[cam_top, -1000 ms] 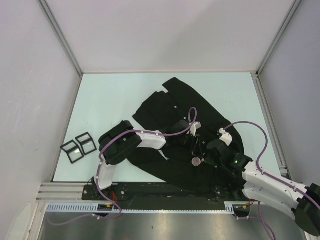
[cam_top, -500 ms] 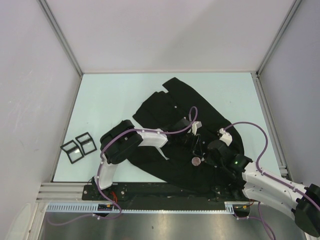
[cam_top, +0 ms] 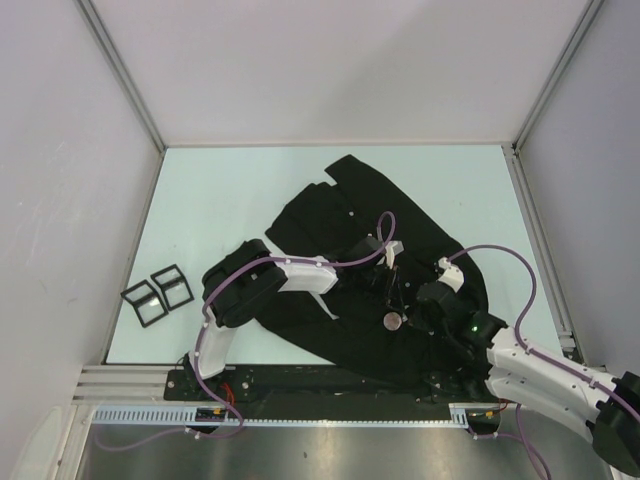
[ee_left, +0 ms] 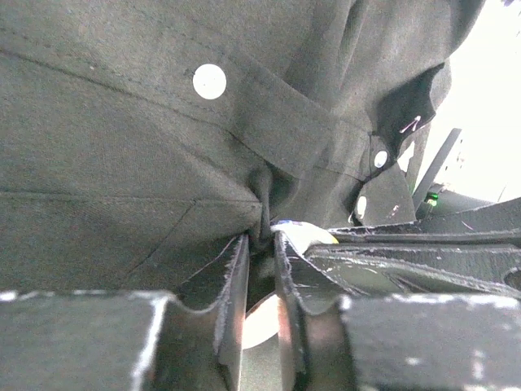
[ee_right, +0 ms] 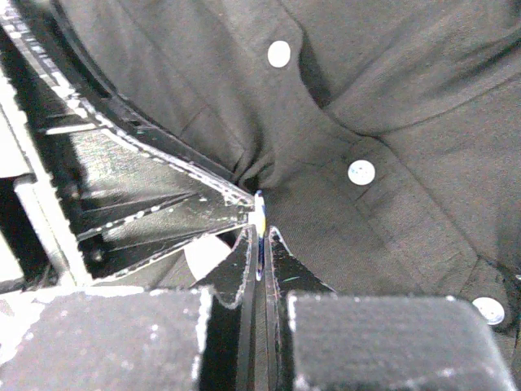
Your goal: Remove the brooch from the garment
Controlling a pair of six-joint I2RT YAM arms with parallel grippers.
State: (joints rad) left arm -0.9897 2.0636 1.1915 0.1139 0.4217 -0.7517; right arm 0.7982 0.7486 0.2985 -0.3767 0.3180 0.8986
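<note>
The black garment (cam_top: 340,215) lies crumpled across the middle of the table, with white buttons (ee_left: 209,81) along its placket. My left gripper (cam_top: 392,288) is shut on a pinched-up fold of its cloth (ee_left: 262,204), seen between the fingers in the left wrist view (ee_left: 260,240). My right gripper (cam_top: 408,305) meets it from the right. In the right wrist view it (ee_right: 259,235) is shut on the thin brooch (ee_right: 259,213), held edge-on. The brooch shows white, yellow and blue beside the fold (ee_left: 305,234).
A small pale round disc (cam_top: 393,321) lies on the garment just below both grippers. It also shows in the right wrist view (ee_right: 207,257). Two black square frames (cam_top: 158,293) sit at the table's left edge. White walls enclose the table.
The left arm has edged slightly up and to the right. Both grippers stay closed at the same spot on the garment.
</note>
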